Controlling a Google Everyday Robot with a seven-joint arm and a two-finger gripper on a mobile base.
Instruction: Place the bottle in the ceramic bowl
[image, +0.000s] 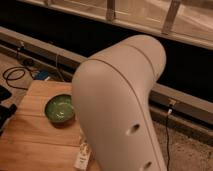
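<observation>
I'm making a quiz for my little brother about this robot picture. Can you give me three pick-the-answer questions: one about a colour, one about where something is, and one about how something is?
1. What colour is the ceramic bowl?
A red
B green
C white

2. Where is the bottle?
A inside the ceramic bowl
B on the wooden table, apart from the bowl
C on a chair

3. How is the ceramic bowl?
A empty
B holding the bottle
C upside down

Answers:
1 B: it is glossy green all over.
2 B: it rests on the wood at the edge of the robot's big white arm.
3 A: only its green inside shows.

The gripper is hidden behind the arm.
</observation>
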